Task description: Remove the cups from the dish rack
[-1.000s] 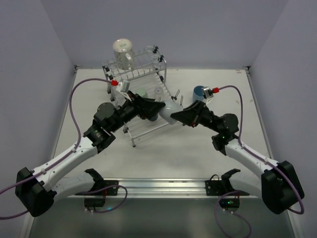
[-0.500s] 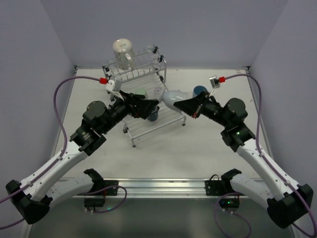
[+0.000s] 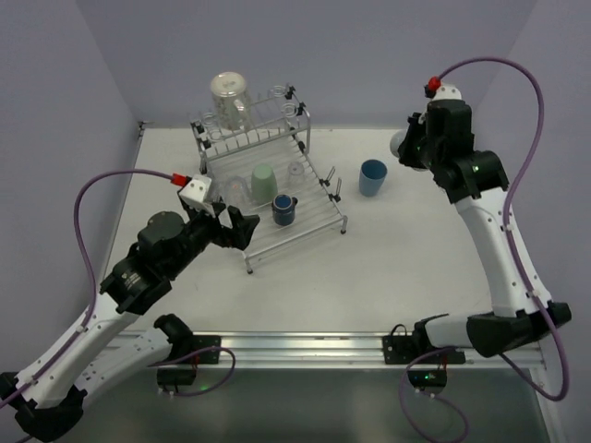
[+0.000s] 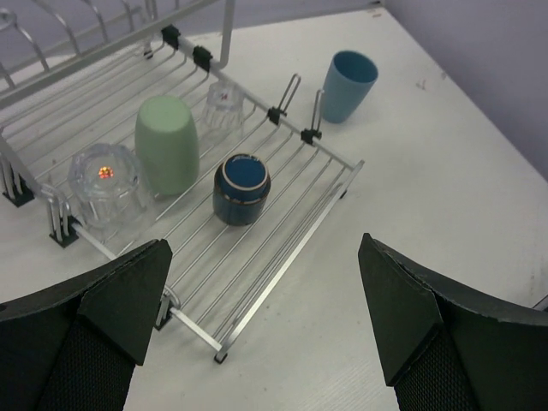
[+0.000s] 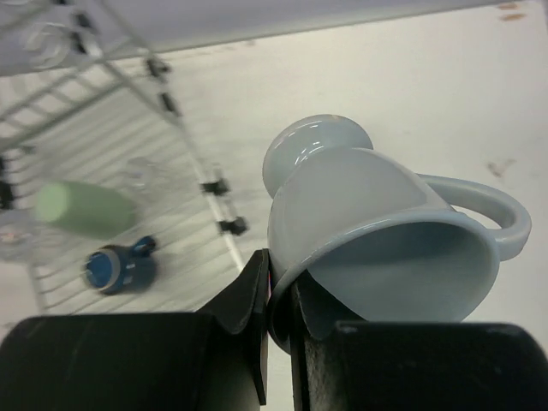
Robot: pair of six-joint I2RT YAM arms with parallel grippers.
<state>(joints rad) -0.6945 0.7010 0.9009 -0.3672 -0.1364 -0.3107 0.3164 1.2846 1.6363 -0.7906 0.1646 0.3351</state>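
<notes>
Cups sit mostly in the dish rack (image 3: 249,135), upper centre of top view: green tumbler (image 4: 167,144), dark blue mug (image 4: 241,188) and two clear glasses (image 4: 104,181) on the rods. Blue tumbler (image 4: 349,86) stands upright on the white table (image 3: 369,263), right of the rack, apart from it.

Right gripper (image 5: 276,291) is high at upper right, clamped on the grey mug (image 5: 368,223) rim. Left gripper (image 3: 237,226) is high by the rack's near-left corner, fingers spread, holding nothing.

Open tabletop lies lower centre and right; lilac walls stand on three sides.

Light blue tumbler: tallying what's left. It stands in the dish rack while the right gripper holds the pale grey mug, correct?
No: top external shows the light blue tumbler on the table beside the dish rack. The right gripper does hold the pale grey mug.
</notes>
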